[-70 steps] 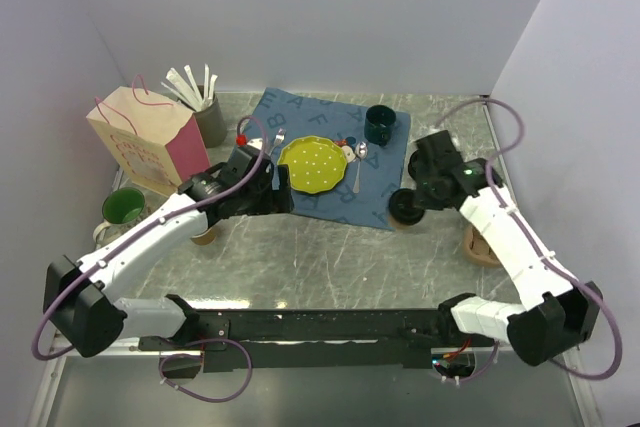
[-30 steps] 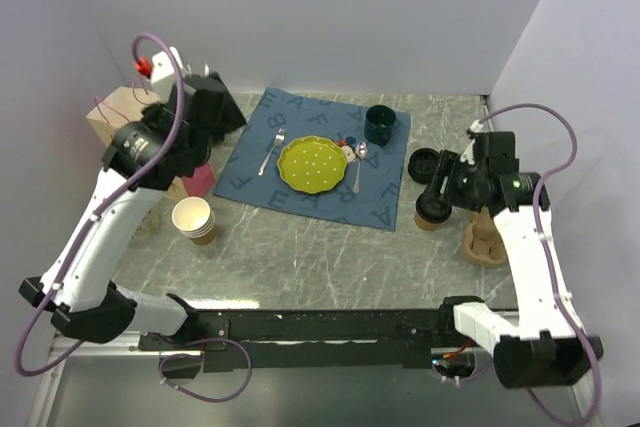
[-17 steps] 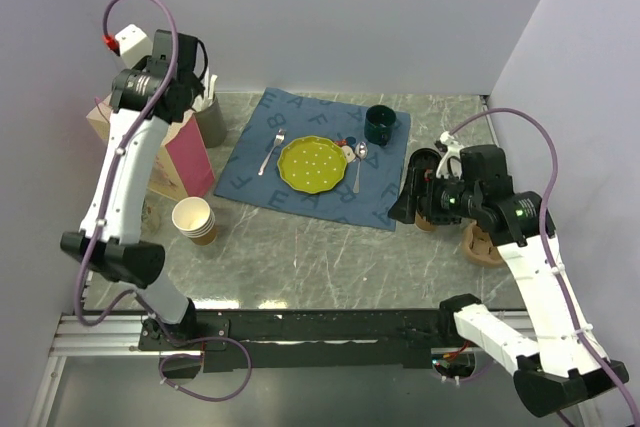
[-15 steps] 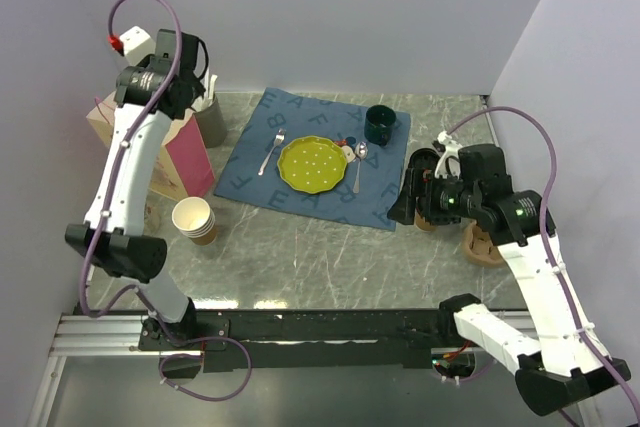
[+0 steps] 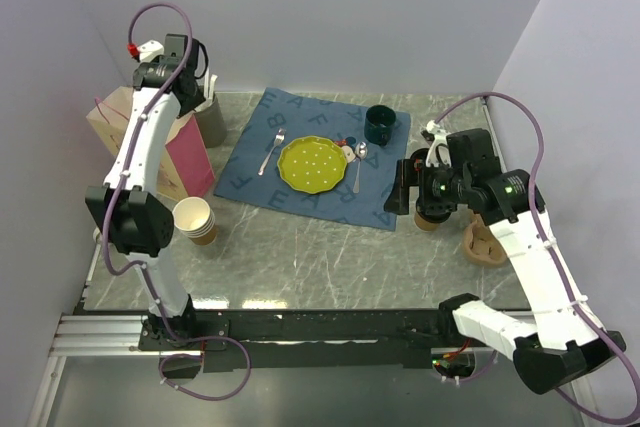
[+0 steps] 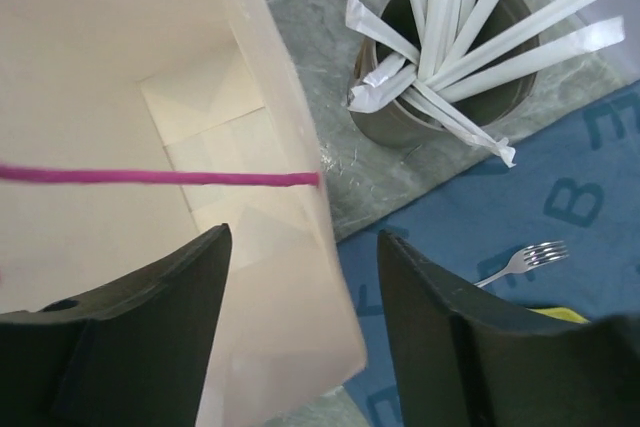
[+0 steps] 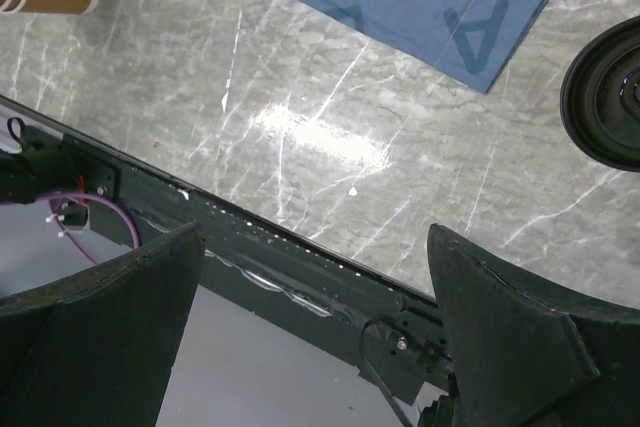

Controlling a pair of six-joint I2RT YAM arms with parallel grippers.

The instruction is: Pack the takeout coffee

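Takeout coffee [image 5: 428, 219]: on the bench [image 5: 330, 257], right side, just off the blue cloth's [image 5: 250, 162] corner. Part of its black lid and its tan lower wall show under the right arm.
Right claw [image 7: 315, 237]: fingers wide apart, nothing between them, close above the cup in the top view.
Left claw [image 6: 302, 247]: fingers apart, astride the paper bag's [image 5: 188, 155] wall at its open mouth. No clamp visible.
Progress: early, I judge. The cup is not gripped and no cup shows inside the bag.
Left to do: grip, carry across, lower in.
In the way: yellow plate [image 5: 312, 164], fork [image 5: 273, 150], spoon [image 5: 358, 172] and dark mug [image 5: 379, 125] lie between cup and bag. A pink handle cord [image 6: 150, 177] crosses the bag mouth. The straw pot [image 6: 450, 77] stands just beside the bag.
Also: 1 stack of lidless cups [image 5: 196, 219] near the bag.
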